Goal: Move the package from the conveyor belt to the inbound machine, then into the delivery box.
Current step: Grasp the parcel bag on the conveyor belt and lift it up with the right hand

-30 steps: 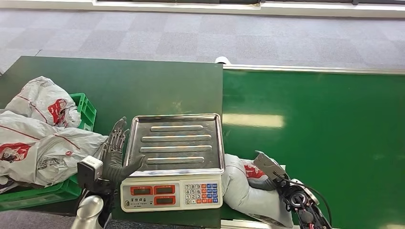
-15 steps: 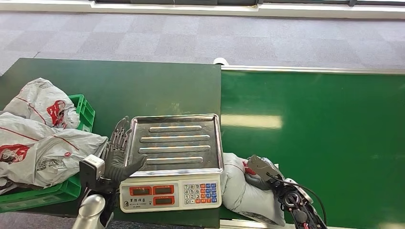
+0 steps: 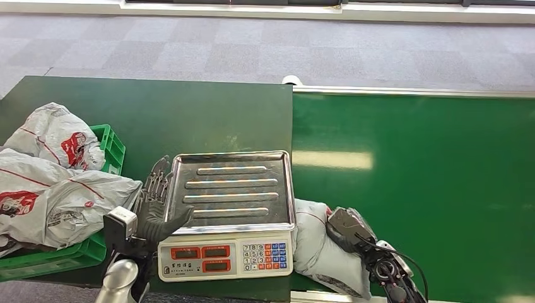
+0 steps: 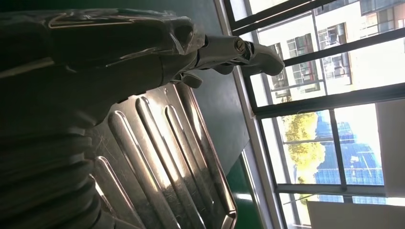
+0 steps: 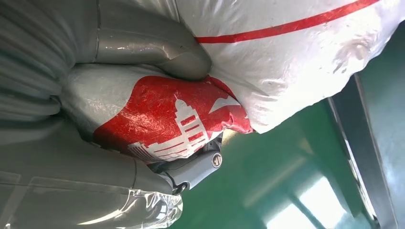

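My right hand [image 3: 346,226] grips one grey plastic mail package [image 3: 318,249] printed with a red building logo, on the green conveyor belt [image 3: 416,170] beside the steel-trayed scale [image 3: 228,211]. My left hand [image 3: 154,202] is spread, holding nothing. Three similar bags [image 3: 60,173] fill the green crate [image 3: 107,148].

A scale [image 3: 228,211] with a steel pan sits at the near edge of the dark table [image 3: 158,113]. Just right of it, on the near part of the green belt [image 3: 416,170], lies a grey package [image 3: 318,243], and the right hand [image 3: 346,227] grips its right side. The left hand [image 3: 153,202] rests with fingers spread against the pan's left edge. At far left, a green box [image 3: 108,148] holds several grey bags [image 3: 57,183].
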